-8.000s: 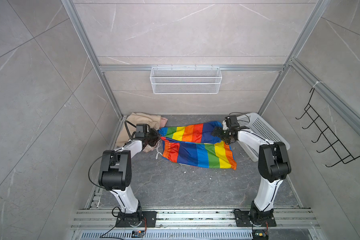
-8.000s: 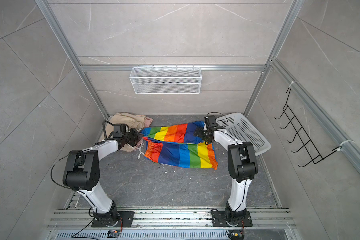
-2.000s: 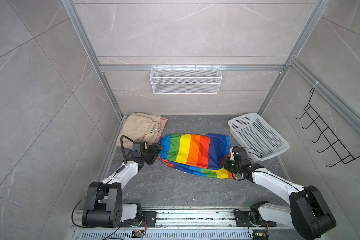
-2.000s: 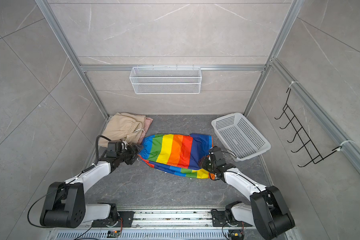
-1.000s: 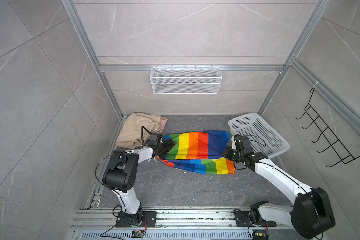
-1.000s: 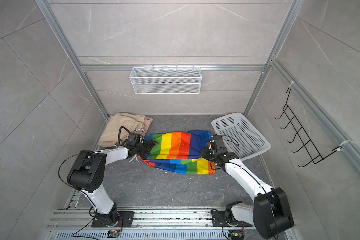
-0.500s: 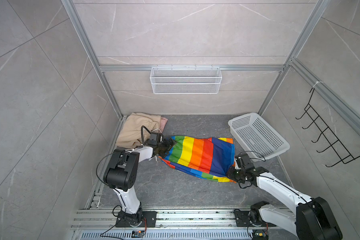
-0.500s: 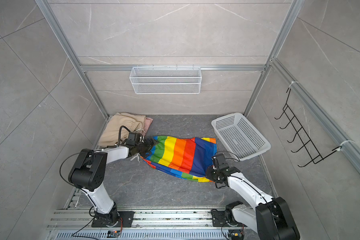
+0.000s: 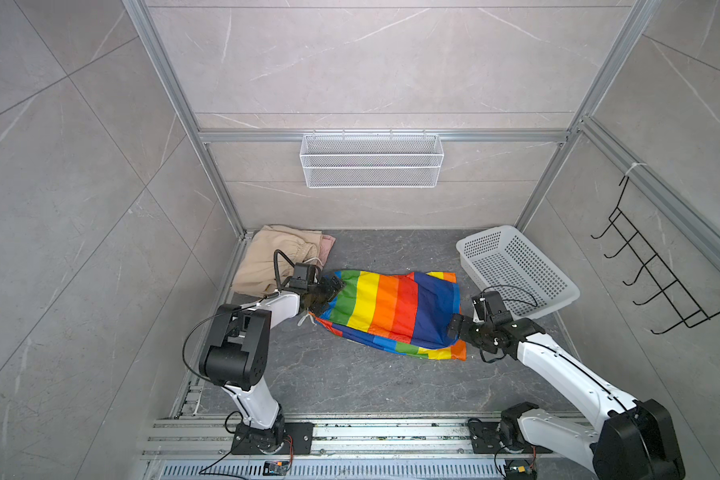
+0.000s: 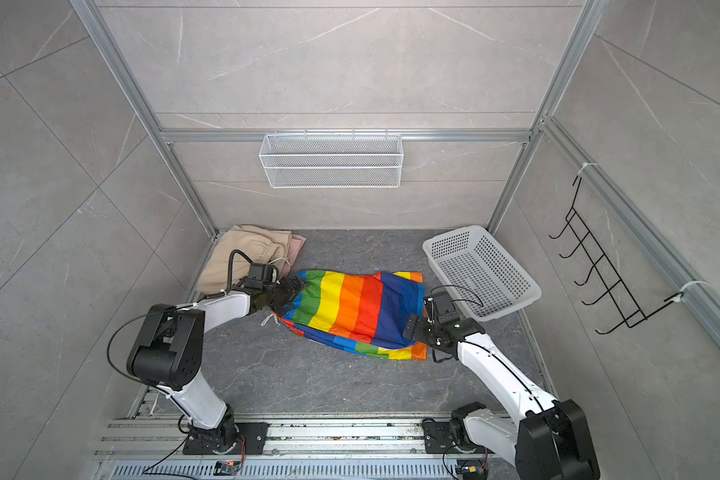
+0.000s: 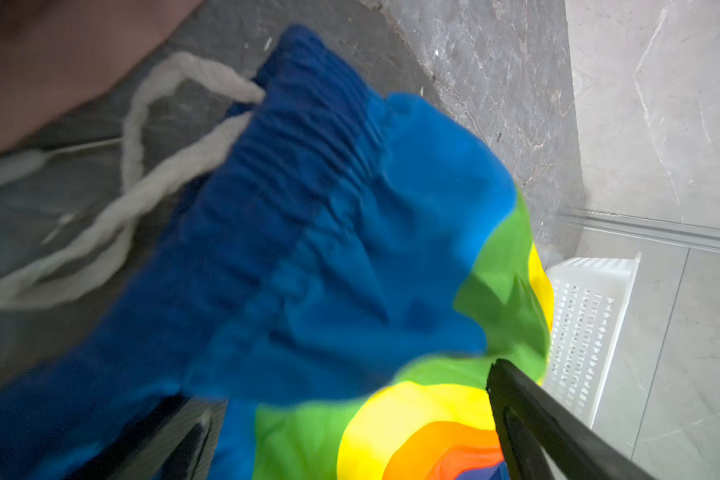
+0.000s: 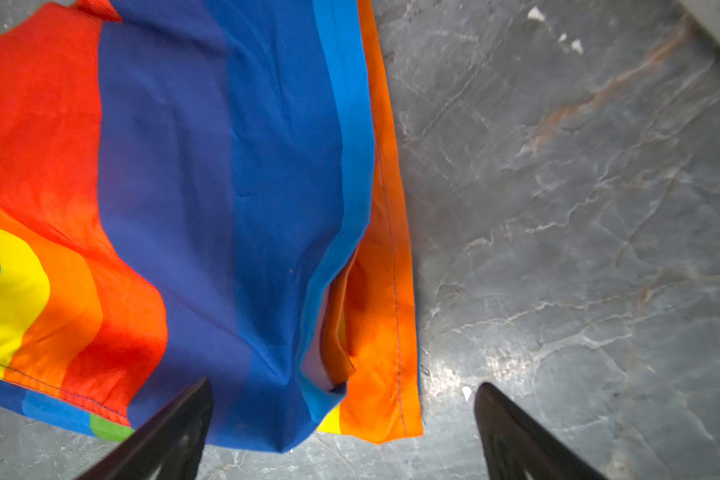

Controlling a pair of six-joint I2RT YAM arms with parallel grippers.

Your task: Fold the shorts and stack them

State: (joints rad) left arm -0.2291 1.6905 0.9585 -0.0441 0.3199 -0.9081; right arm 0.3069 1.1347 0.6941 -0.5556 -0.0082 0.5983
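Starting at the far-left corner of the table (image 9: 350, 382), I see the beige shorts (image 9: 267, 259) lying on the pink shorts (image 9: 328, 243), with only a strip of pink showing. Just beside that pile, my left gripper (image 9: 332, 291) sits at the waistband end of the rainbow shorts (image 9: 391, 307), fingers spread wide and pinching nothing. The rainbow shorts lie folded mid-table. Their long axis runs left to right between the 2 grippers, tilted slightly toward the near edge on the right. At the hem end my right gripper (image 9: 454, 327) is spread too; the right wrist view shows the blue corner lying loose between its fingers. The pile lies far-left of the rainbow shorts, so I judge the left arm nearer for stacking.
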